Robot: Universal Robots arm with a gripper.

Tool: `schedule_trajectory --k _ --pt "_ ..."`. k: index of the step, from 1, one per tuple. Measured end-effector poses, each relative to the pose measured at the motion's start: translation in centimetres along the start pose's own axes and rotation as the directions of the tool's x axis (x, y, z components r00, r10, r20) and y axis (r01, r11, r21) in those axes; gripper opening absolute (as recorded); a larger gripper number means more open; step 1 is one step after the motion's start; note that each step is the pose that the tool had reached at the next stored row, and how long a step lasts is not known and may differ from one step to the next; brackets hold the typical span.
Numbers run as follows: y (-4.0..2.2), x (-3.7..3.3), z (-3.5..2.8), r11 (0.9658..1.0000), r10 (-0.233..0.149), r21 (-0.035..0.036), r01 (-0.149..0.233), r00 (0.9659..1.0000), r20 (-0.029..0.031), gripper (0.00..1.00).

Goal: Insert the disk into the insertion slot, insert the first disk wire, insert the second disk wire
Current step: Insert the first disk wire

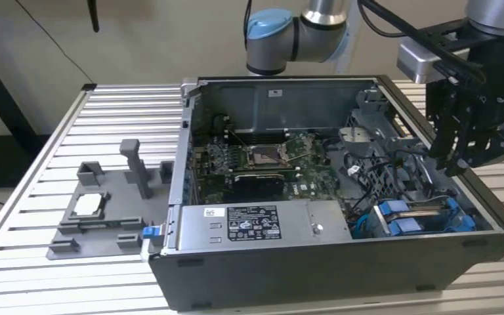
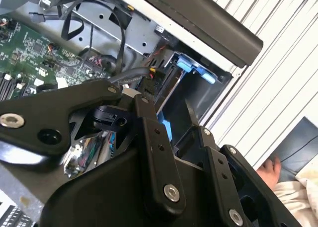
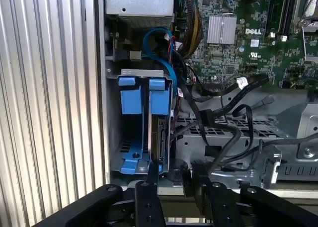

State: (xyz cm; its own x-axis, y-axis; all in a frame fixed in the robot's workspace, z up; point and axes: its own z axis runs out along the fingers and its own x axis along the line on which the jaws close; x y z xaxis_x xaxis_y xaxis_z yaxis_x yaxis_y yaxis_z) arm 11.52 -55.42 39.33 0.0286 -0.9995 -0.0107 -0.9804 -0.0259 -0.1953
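This looks like a robotics lab or test workshop. At the upper middle of the exterior view, a grey and blue robot arm (image 1: 291,33) reaches over the work, with a black gripper (image 1: 462,161) at the upper right. An opened computer case (image 1: 322,275) lies on its side on a table (image 1: 121,111) of ribbed metal slats, its green circuit board (image 1: 309,154) laid bare. At the lower left sits a grey plastic fixture (image 1: 103,220) with posts and pockets. Behind is a plain beige wall (image 1: 165,39). In the second wrist view, a person's hand (image 2: 268,168) shows near the slatted table.
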Motion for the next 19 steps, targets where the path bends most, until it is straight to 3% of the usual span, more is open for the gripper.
schedule_trajectory --k 3,19 --pt "0.00 -0.08 0.10 0.9999 -0.011 0.0053 0.011 0.9999 0.0015 0.41" --pt "-0.37 -0.17 0.34 0.9997 -0.022 0.0088 0.022 0.9997 0.0039 0.41"
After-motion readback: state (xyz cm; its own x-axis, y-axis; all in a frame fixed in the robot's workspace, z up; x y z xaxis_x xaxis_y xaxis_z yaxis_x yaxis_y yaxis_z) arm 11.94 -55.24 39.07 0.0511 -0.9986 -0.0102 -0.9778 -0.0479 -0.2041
